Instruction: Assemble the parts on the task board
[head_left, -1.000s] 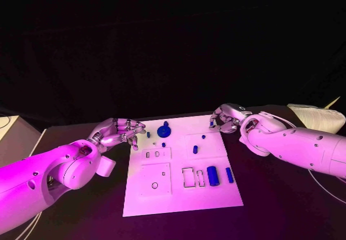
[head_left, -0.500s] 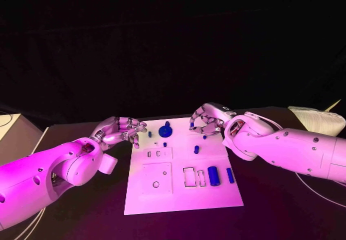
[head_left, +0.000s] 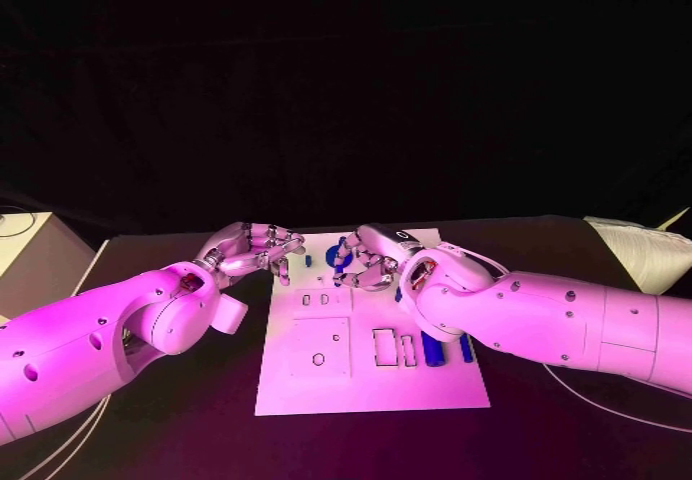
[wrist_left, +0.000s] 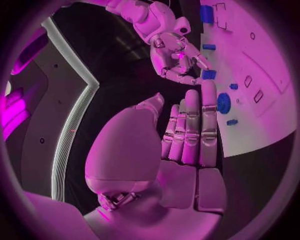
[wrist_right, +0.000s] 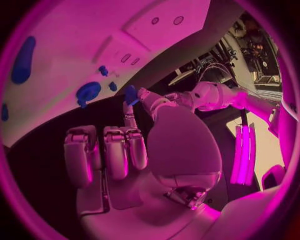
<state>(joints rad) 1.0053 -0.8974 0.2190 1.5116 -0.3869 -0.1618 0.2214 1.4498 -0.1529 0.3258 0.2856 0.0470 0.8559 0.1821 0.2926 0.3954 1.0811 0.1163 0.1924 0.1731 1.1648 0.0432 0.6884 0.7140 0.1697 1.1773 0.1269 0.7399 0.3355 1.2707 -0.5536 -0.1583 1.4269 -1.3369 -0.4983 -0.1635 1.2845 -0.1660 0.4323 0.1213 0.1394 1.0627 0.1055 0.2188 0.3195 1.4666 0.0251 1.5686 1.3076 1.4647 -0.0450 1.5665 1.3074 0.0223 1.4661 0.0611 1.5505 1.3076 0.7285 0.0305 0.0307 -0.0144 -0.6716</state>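
Task board (head_left: 368, 375) unmoved; right hand (head_left: 368, 258) shifted over it.

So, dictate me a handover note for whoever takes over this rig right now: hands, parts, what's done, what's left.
Left robot hand: at the board's far left corner, fingers straight, holding nothing.
Right robot hand: over the far middle of the board, fingers curled; a small part sits at its fingertips, and I cannot tell if it is gripped.
Parts: the round part lies between the hands; a long part lies on the board beside the right arm.
Done: unclear.
Left: a slot looks empty, so assembly seems unfinished.
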